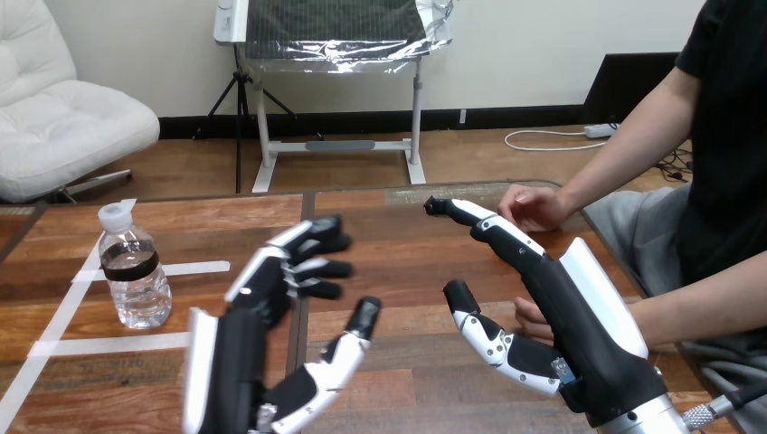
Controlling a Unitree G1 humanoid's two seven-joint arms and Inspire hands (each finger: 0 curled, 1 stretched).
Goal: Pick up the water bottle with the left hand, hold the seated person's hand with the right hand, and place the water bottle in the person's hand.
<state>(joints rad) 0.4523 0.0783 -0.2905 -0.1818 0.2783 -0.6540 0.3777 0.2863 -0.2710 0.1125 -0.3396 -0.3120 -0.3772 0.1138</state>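
Note:
A clear water bottle [133,269] with a white cap and a dark label stands upright on the table's left part. My left hand [262,316] hovers open to the right of it, fingers spread, a clear gap between them and the bottle. My right hand [561,316] is open too, fingers stretched toward the far middle of the table. The person's upper hand [532,206] rests on the table's far right edge, just past my right fingertips. The person's lower hand [532,318] lies behind my right palm, mostly hidden; I cannot tell if they touch.
White tape lines [181,268] mark the wooden table [398,262] around the bottle. The person sits at the right side, forearms reaching in over the table's edge.

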